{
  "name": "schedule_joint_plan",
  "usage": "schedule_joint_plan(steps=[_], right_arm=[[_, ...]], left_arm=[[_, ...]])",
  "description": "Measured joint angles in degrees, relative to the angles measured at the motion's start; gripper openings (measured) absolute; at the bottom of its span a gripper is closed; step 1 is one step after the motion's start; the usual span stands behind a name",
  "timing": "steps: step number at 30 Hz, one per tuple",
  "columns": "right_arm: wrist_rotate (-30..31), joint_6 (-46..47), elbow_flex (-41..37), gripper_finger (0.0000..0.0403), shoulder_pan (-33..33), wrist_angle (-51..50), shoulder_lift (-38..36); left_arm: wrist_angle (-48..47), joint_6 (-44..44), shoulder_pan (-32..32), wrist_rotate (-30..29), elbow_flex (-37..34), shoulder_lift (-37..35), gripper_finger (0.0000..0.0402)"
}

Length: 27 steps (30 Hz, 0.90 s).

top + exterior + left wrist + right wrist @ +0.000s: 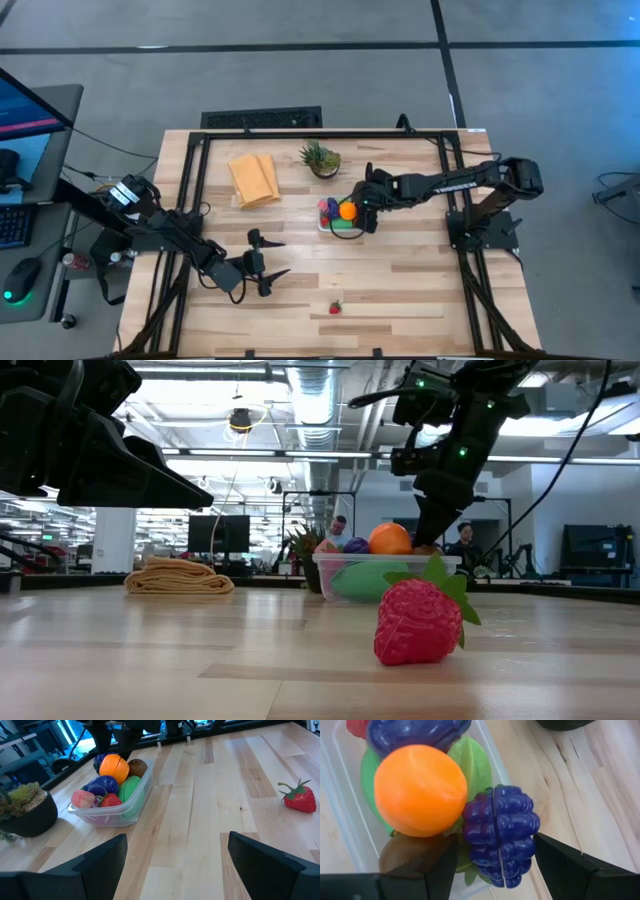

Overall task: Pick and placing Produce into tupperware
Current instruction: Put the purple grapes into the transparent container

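- Right claw [368, 205] is over the tupperware [325, 224] at mid-desk, fingers spread either side of a purple grape bunch [502, 832]; whether they press on it, I cannot tell.
- The grape bunch sits at the container's edge, touching the orange fruit [420, 790], which tops the pile.
- Under them lie a green piece [470, 762], a brown piece [412, 855] and a second purple piece [415, 732].
- From the left wrist, the tupperware [137, 802] looks heaped: orange, purple, green, brown, a pink piece [82, 798] and a small red strawberry [111, 800].
- One strawberry [336, 307] lies alone on the wooden desk [420, 290], well apart from the container, near the front edge.
- Left claw [262, 262] hangs wide open over bare wood, front left, gripping nothing.
- Potted plant [321, 159] stands just behind the container; the folded yellow cloth [254, 179] lies to its left.
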Motion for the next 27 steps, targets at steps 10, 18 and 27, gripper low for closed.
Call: schedule_joint_plan(steps=[10,18,27], right_arm=[[-0.8,-0.4,1.3,0.0251,0.0,-0.9,0.0],[-0.8,-0.4,1.3,0.0251,0.0,-1.2,0.0],[-0.8,-0.2,1.3,0.0251,0.0,-2.4,0.0]], left_arm=[[0.0,0.0,0.0,0.0,0.0,0.0,0.0336],[0.0,0.0,0.0,0.0,0.0,0.0,0.0336],[0.0,0.0,0.0,-1.4,0.0,0.0,0.0336]])
